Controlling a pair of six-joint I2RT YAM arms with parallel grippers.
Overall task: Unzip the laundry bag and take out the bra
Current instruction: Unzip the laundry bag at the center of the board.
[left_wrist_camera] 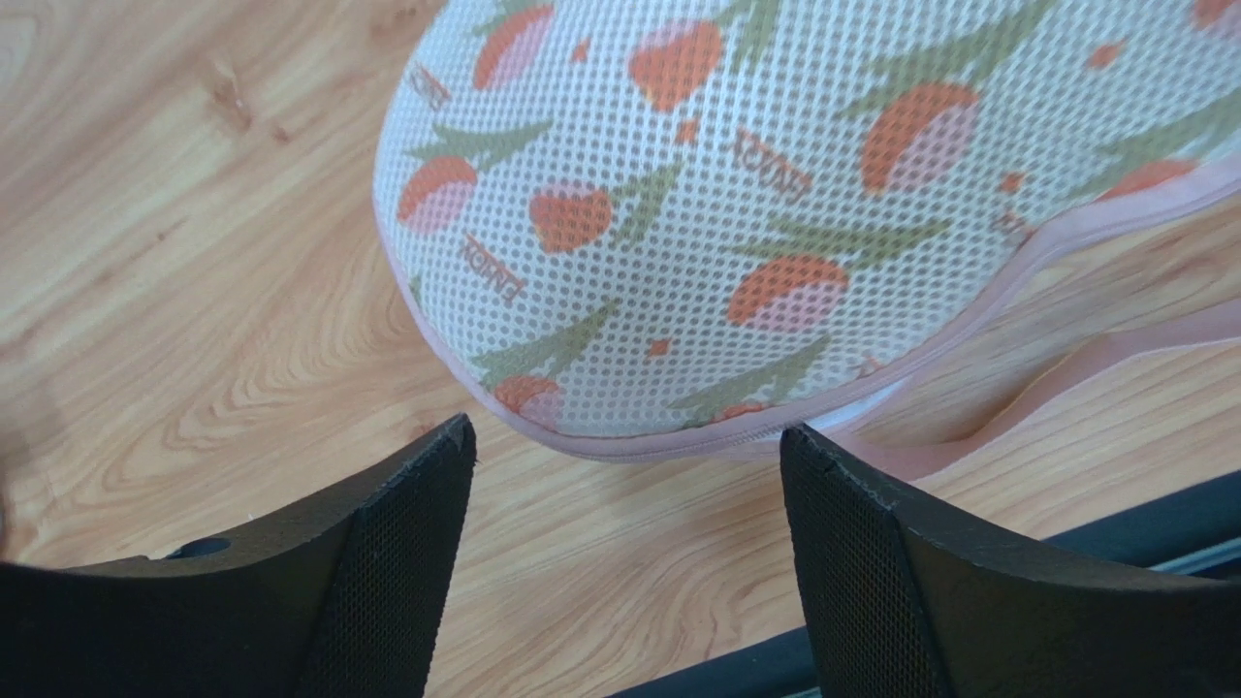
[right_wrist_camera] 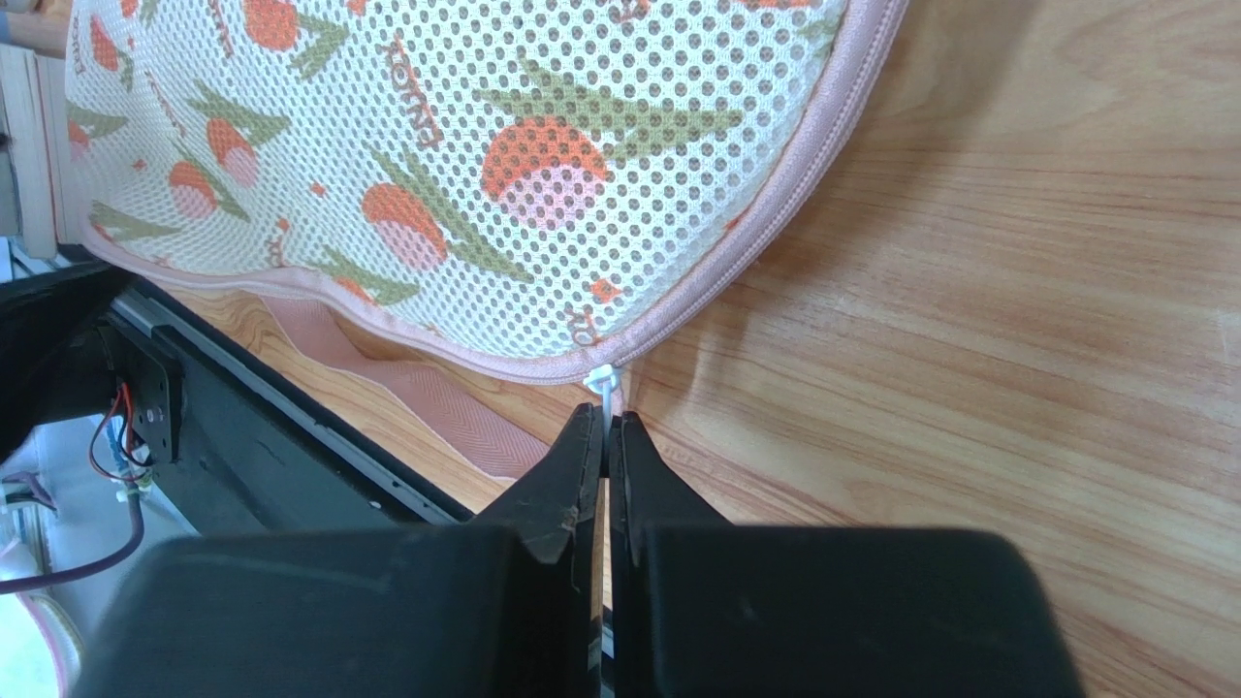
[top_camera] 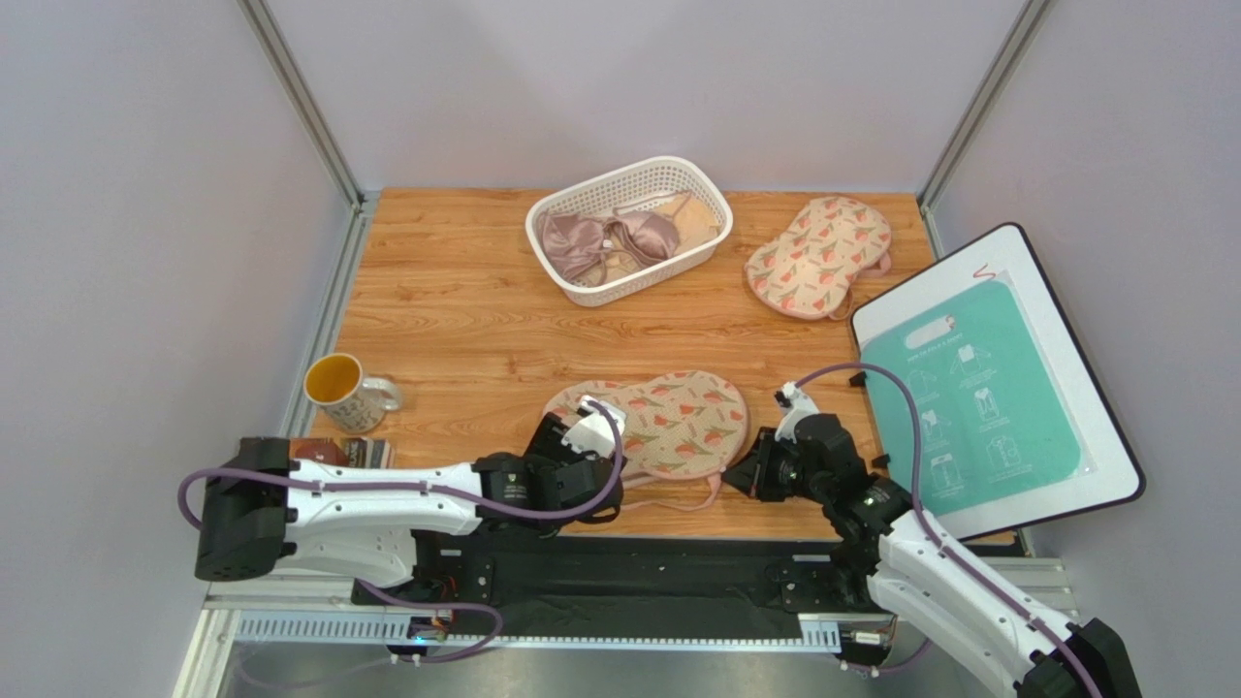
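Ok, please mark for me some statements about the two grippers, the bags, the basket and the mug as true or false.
1. The jaws of the left gripper are open. True.
2. The jaws of the right gripper are open wide. False: they are shut on the zip pull of the laundry bag.
3. The white basket holds a mauve-pink bra. True.
4. The second printed bag lies inside the basket. False: it lies on the table, to the right of the basket.
5. The mug stands beside the teal board. False: the mug is at the table's left edge and the board is at the right.
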